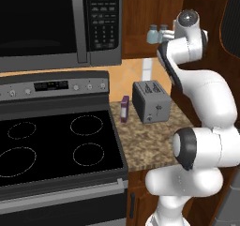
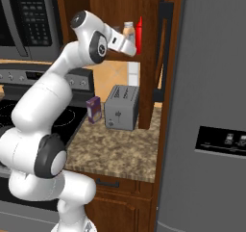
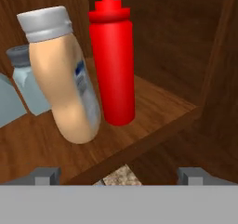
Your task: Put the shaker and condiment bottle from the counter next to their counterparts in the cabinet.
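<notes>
Two bottles side by side on the dark reddish-brown wooden cabinet shelf [image 3: 153,108]: slim tan-beige condiment bottle with pale cap [image 3: 65,83], standing upright beside the red squeeze bottle with pointed nozzle [image 3: 113,65], bases near each other. Behind it, two pale blue-grey shakers with grey caps [image 1: 158,33]. Straight ahead of the two-finger gripper [image 3: 118,175], long axis roughly upright. Jaws spread wide, gripping nothing, tips apart from the bottle. Likely next: straight retreat, clear of the tan bottle.
</notes>
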